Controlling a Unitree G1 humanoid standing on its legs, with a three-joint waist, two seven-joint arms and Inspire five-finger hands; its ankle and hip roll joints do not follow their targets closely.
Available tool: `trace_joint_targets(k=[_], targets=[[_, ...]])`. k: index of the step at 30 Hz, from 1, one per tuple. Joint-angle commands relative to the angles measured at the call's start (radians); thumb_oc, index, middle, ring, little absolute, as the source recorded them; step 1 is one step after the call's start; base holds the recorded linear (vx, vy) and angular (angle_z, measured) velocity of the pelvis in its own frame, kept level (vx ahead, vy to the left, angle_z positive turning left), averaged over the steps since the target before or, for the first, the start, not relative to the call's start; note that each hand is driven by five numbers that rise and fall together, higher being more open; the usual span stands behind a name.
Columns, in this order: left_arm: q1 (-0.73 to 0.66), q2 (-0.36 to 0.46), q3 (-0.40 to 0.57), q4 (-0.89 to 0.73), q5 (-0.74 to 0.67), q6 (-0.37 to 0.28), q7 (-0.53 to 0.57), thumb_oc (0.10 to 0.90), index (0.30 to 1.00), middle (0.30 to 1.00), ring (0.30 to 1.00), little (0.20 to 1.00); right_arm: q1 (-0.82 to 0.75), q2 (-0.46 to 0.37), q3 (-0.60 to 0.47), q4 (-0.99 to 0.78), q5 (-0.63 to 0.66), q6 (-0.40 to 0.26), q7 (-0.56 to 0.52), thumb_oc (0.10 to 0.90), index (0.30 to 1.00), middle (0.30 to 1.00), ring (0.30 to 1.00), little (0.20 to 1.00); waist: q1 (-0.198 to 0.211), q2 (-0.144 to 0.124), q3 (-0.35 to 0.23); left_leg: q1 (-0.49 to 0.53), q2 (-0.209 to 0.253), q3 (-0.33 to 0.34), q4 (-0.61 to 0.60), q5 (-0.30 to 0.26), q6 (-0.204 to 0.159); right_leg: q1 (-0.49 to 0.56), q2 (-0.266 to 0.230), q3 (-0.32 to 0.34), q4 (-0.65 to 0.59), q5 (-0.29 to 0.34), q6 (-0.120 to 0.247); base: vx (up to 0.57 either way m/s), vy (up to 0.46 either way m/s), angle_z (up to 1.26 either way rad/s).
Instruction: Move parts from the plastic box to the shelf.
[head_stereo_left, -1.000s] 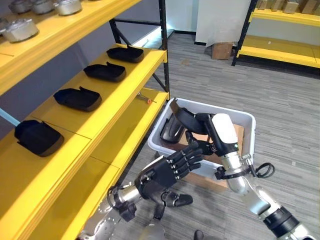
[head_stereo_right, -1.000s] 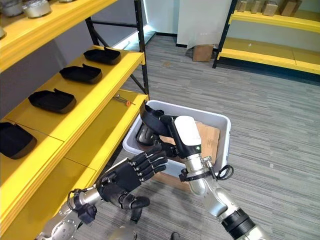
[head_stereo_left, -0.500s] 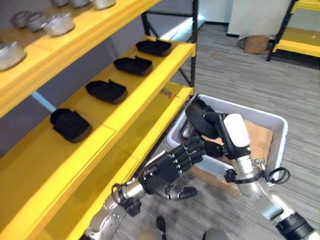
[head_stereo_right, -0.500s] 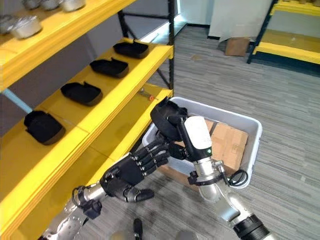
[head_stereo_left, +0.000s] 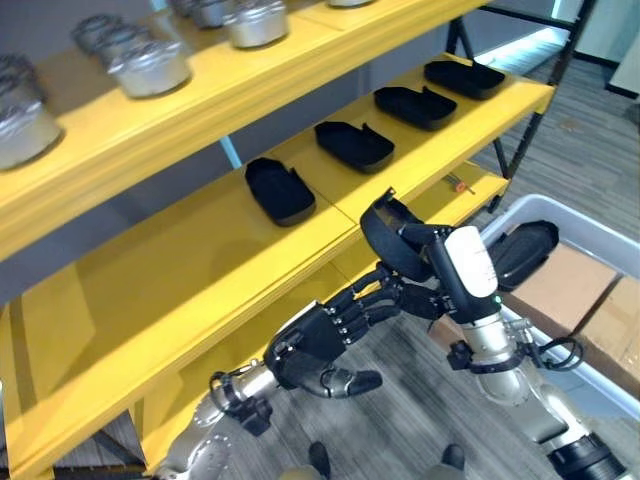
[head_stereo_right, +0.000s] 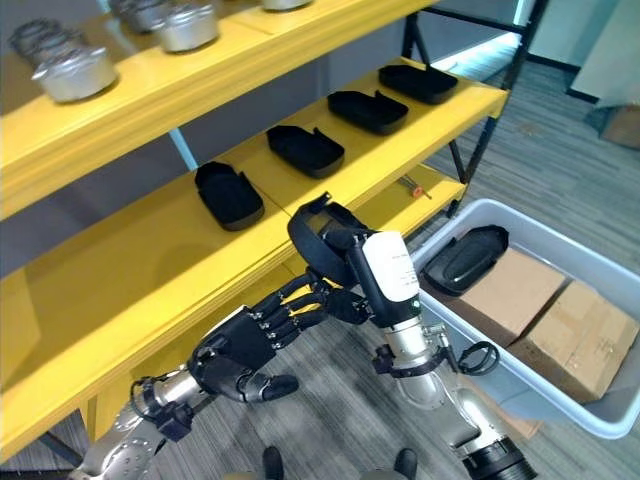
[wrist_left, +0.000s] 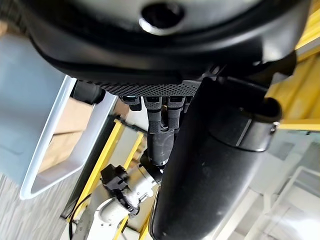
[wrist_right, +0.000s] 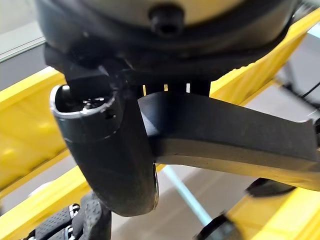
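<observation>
Grey plank floor (head_stereo_left: 420, 420) underfoot; left hand (head_stereo_left: 318, 345) low and nearest, fingers stretched out and relaxed, tips up against right hand, nothing held. Right hand (head_stereo_right: 345, 255) above it, thumb and fingers clamped on black part (head_stereo_left: 388, 238), raised in front of yellow shelf (head_stereo_left: 200, 270) edge. Plastic box (head_stereo_right: 590, 410) right, another black part (head_stereo_right: 465, 258) lying inside beside cardboard. Further back, four black parts (head_stereo_right: 228, 192) in row along middle shelf; metal tins (head_stereo_right: 75, 70) on top shelf

A warehouse or factory storeroom is indicated: yellow steel shelving (head_stereo_left: 300, 215) is stocked with rows of identical black moulded parts (head_stereo_left: 280, 190) and metal castings (head_stereo_left: 150, 65), and a grey plastic box (head_stereo_right: 545, 385) is set on grey flooring (head_stereo_right: 520, 150).
</observation>
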Motion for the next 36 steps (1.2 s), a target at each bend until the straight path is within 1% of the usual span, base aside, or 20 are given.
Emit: trace_joint_targets(k=[1,3,7,9,11,12,13,14,16,18,19,20,21,25,29,31,33,34,35,36], targets=[[-0.037,-0.046,0.029,-0.095,-0.028,-0.072,-0.063,0.9,1.0,1.0,1.0,1.0,-0.115,-0.038,-0.028,-0.203,0.013,-0.081,-0.048,0.4,0.3,0.3,0.3,0.3,-0.014,0.028,-0.1,0.014,0.069,0.003,-0.015,-0.009,0.005,0.04,0.08,-0.047,0.038,-0.087,0.006,-0.08,0.253,0.39],[-0.031,-0.036,0.031,-0.098,-0.036,-0.077,-0.063,0.9,1.0,1.0,1.0,1.0,-0.12,-0.039,-0.021,-0.21,-0.002,-0.092,-0.055,0.4,0.3,0.3,0.3,0.3,0.0,0.021,-0.097,0.014,0.056,0.006,-0.016,-0.018,0.014,0.049,0.064,-0.066,0.027,-0.074,0.015,-0.06,0.185,0.31],[-0.048,-0.023,0.027,-0.09,-0.048,-0.073,-0.086,0.9,1.0,1.0,1.0,1.0,-0.148,-0.043,-0.014,-0.244,-0.107,-0.076,-0.137,0.4,0.3,0.3,0.3,0.3,0.031,0.009,-0.096,-0.002,0.022,0.012,-0.015,-0.035,0.039,0.05,0.028,-0.103,0.028,-0.047,0.029,-0.07,0.193,0.18],[-0.054,-0.02,0.019,-0.092,-0.088,-0.083,-0.084,0.9,1.0,1.0,1.0,1.0,-0.177,-0.035,-0.006,-0.243,-0.146,-0.074,-0.189,0.4,0.3,0.3,0.3,0.3,0.049,0.004,-0.094,0.006,0.002,0.004,-0.018,-0.058,0.049,0.056,0.01,-0.105,0.057,-0.05,0.041,0.01,0.195,0.26],[-0.071,-0.026,0.02,-0.086,-0.1,-0.084,-0.099,0.9,1.0,1.0,1.0,1.0,-0.191,-0.02,-0.001,-0.266,-0.157,-0.076,-0.191,0.4,0.3,0.3,0.3,0.3,0.057,-0.001,-0.097,0.001,-0.018,-0.006,-0.019,-0.067,0.068,0.054,0.015,-0.096,0.101,-0.058,0.039,-0.01,0.123,0.28],[-0.085,-0.03,0.012,-0.088,-0.089,-0.077,-0.102,0.9,1.0,1.0,1.0,1.0,-0.199,-0.011,0.002,-0.278,-0.156,-0.079,-0.18,0.4,0.3,0.3,0.3,0.3,0.052,-0.004,-0.095,-0.015,-0.028,-0.02,-0.018,-0.058,0.089,0.03,0.047,-0.071,0.141,-0.07,0.02,-0.01,0.055,0.43],[-0.1,-0.035,0.0,-0.09,-0.079,-0.058,-0.108,0.9,1.0,1.0,1.0,1.0,-0.207,-0.003,0.014,-0.277,-0.164,-0.081,-0.176,0.4,0.3,0.3,0.3,0.3,0.043,-0.006,-0.095,-0.02,-0.033,-0.048,-0.02,-0.06,0.097,0.013,0.107,-0.026,0.165,-0.122,0.004,-0.01,0.032,0.58],[-0.106,-0.035,-0.004,-0.092,-0.073,-0.05,-0.107,0.9,1.0,1.0,1.0,1.0,-0.211,-0.003,0.017,-0.279,-0.163,-0.087,-0.168,0.4,0.3,0.3,0.3,0.3,0.04,-0.007,-0.095,-0.021,-0.035,-0.059,-0.02,-0.061,0.099,0.009,0.132,-0.01,0.168,-0.143,-0.003,0.05,-0.013,0.58],[-0.12,-0.039,-0.019,-0.103,-0.057,-0.032,-0.093,0.9,1.0,1.0,1.0,1.0,-0.216,-0.016,0.029,-0.296,-0.141,-0.114,-0.13,0.4,0.3,0.3,0.3,0.3,0.026,-0.011,-0.092,-0.027,-0.043,-0.095,-0.018,-0.062,0.097,0.002,0.212,0.039,0.156,-0.193,-0.038,0.06,-0.025,0.67],[-0.138,-0.056,-0.038,-0.102,-0.044,-0.024,-0.071,0.9,1.0,1.0,1.0,1.0,-0.228,-0.025,0.056,-0.309,-0.117,-0.129,-0.074,0.4,0.3,0.3,0.3,0.3,0.003,-0.023,-0.089,-0.041,-0.067,-0.137,-0.001,-0.063,0.089,-0.001,0.287,0.124,0.082,-0.172,-0.066,0.09,-0.037,0.55],[-0.159,-0.066,-0.051,-0.102,-0.042,-0.013,-0.052,0.9,1.0,1.0,1.0,1.0,-0.243,-0.027,0.076,-0.306,-0.133,-0.142,-0.056,0.4,0.3,0.3,0.3,0.3,-0.018,-0.025,-0.084,-0.046,-0.081,-0.168,0.017,-0.069,0.092,-0.01,0.314,0.208,0.05,-0.147,-0.075,0.09,-0.021,0.61],[-0.171,-0.072,-0.059,-0.097,-0.042,-0.011,-0.052,0.9,1.0,1.0,1.0,1.0,-0.251,-0.032,0.082,-0.305,-0.138,-0.144,-0.049,0.4,0.3,0.3,0.3,0.3,-0.029,-0.024,-0.083,-0.049,-0.086,-0.182,0.022,-0.07,0.094,-0.014,0.328,0.245,0.044,-0.141,-0.079,0.04,-0.014,0.92],[-0.196,-0.077,-0.074,-0.084,-0.041,-0.012,-0.05,0.9,1.0,1.0,1.0,1.0,-0.265,-0.048,0.076,-0.295,-0.138,-0.189,-0.032,0.4,0.3,0.3,0.3,0.3,-0.05,-0.021,-0.083,-0.057,-0.096,-0.205,0.022,-0.071,0.093,-0.019,0.35,0.301,0.026,-0.13,-0.089,-0.01,-0.025,0.93],[-0.163,-0.075,-0.07,-0.079,-0.026,-0.014,-0.047,0.9,1.0,1.0,1.0,1.0,-0.265,-0.112,0.07,-0.289,-0.09,-0.336,0.011,0.4,0.3,0.3,0.3,0.3,-0.054,-0.022,-0.095,-0.066,-0.11,-0.216,0.054,-0.084,0.083,0.001,0.344,0.304,-0.013,-0.114,-0.089,0.07,-0.073,0.33],[-0.145,-0.071,-0.059,-0.07,-0.034,-0.012,-0.049,0.9,1.0,1.0,1.0,1.0,-0.276,-0.115,0.095,-0.297,-0.052,-0.345,0.039,0.4,0.3,0.3,0.3,0.3,-0.052,-0.022,-0.101,-0.065,-0.119,-0.205,0.095,-0.112,0.085,0.012,0.339,0.297,-0.02,-0.116,-0.092,0.08,-0.062,0.16],[-0.125,-0.061,-0.057,-0.077,-0.034,-0.011,-0.063,0.9,1.0,1.0,1.0,1.0,-0.277,-0.108,0.112,-0.298,-0.034,-0.343,0.054,0.4,0.3,0.3,0.3,0.3,-0.047,-0.022,-0.095,-0.089,-0.136,-0.182,0.189,-0.153,0.089,0.016,0.328,0.285,-0.014,-0.119,-0.096,0.05,-0.051,0.11],[-0.126,-0.067,-0.068,-0.084,-0.065,0.018,-0.084,0.9,1.0,1.0,1.0,1.0,-0.285,-0.094,0.119,-0.285,-0.069,-0.312,0.048,0.4,0.3,0.3,0.3,0.3,-0.054,-0.026,-0.083,-0.107,-0.103,-0.101,0.255,-0.17,0.081,0.017,0.309,0.25,-0.004,-0.122,-0.1,-0.04,-0.013,0.2],[-0.135,-0.081,-0.075,-0.077,-0.072,0.039,-0.093,0.9,1.0,1.0,1.0,1.0,-0.294,-0.08,0.119,-0.27,-0.093,-0.291,0.048,0.4,0.3,0.3,0.3,0.3,-0.065,-0.028,-0.076,-0.112,-0.062,-0.044,0.285,-0.171,0.069,0.013,0.296,0.218,0.006,-0.123,-0.103,-0.05,0.048,0.66],[-0.139,-0.095,-0.077,-0.058,-0.07,0.043,-0.099,0.9,1.0,1.0,1.0,1.0,-0.299,-0.071,0.116,-0.254,-0.108,-0.3,0.053,0.4,0.3,0.3,0.3,0.3,-0.076,-0.026,-0.073,-0.109,-0.031,-0.024,0.295,-0.162,0.059,0.007,0.289,0.199,0.02,-0.126,-0.105,0.02,0.184,1.18],[-0.123,-0.105,-0.069,-0.034,-0.078,0.038,-0.106,0.9,1.0,1.0,1.0,1.0,-0.298,-0.074,0.109,-0.245,-0.117,-0.344,0.071,0.4,0.3,0.3,0.3,0.3,-0.08,-0.017,-0.07,-0.094,-0.01,-0.062,0.266,-0.132,0.049,0.006,0.29,0.213,0.03,-0.132,-0.11,0.09,0.248,1.0]])
